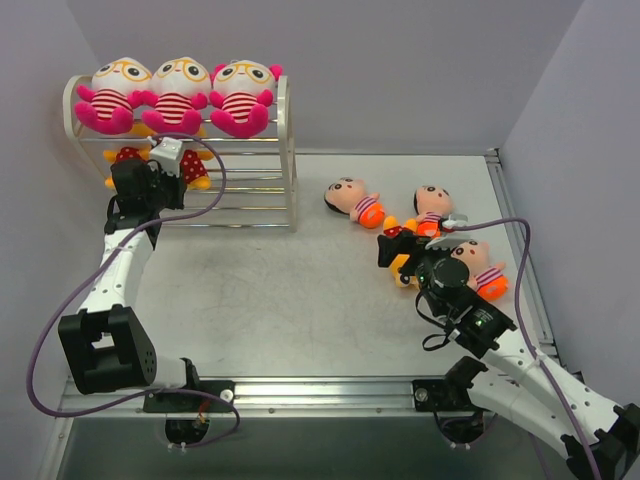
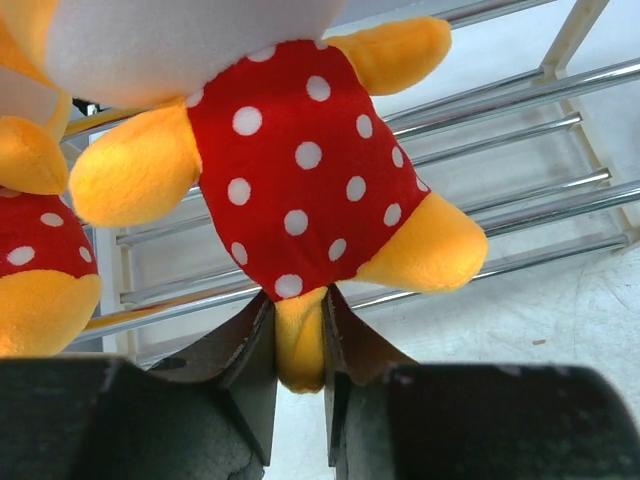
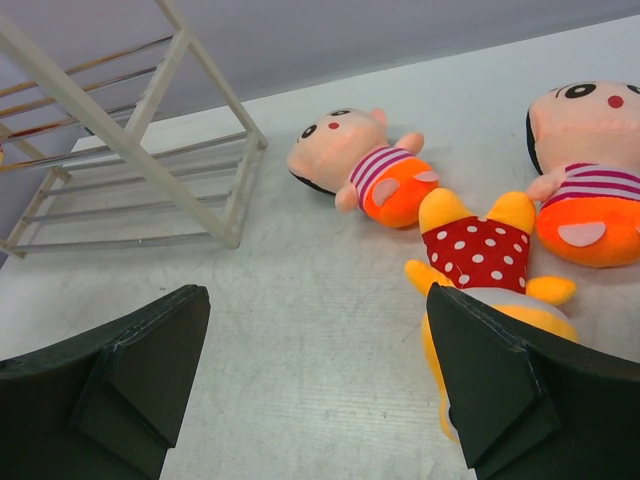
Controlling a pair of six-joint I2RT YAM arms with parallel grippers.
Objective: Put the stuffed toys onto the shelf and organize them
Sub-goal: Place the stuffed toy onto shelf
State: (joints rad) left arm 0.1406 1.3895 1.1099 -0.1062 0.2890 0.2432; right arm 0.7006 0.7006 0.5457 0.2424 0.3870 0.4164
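Note:
The cream wire shelf (image 1: 285, 150) stands at the back left. Three pink toys (image 1: 180, 95) sit in a row on its top tier. My left gripper (image 1: 160, 170) is at the middle tier, shut on a leg of a yellow toy in a red dotted dress (image 2: 300, 170); in the left wrist view the gripper (image 2: 298, 310) pinches that leg. A second yellow toy (image 2: 30, 260) sits to its left. My right gripper (image 3: 315, 300) is open, well above the table, with a third yellow toy (image 3: 478, 252) lying below its right finger. Three peach-faced toys (image 1: 352, 200) (image 1: 432, 208) (image 1: 482, 268) lie on the table at the right.
Grey walls close in the table on the left, back and right. A metal rail (image 1: 330, 390) runs along the near edge by the arm bases. The shelf's bottom tier rods (image 1: 240, 210) show no toy.

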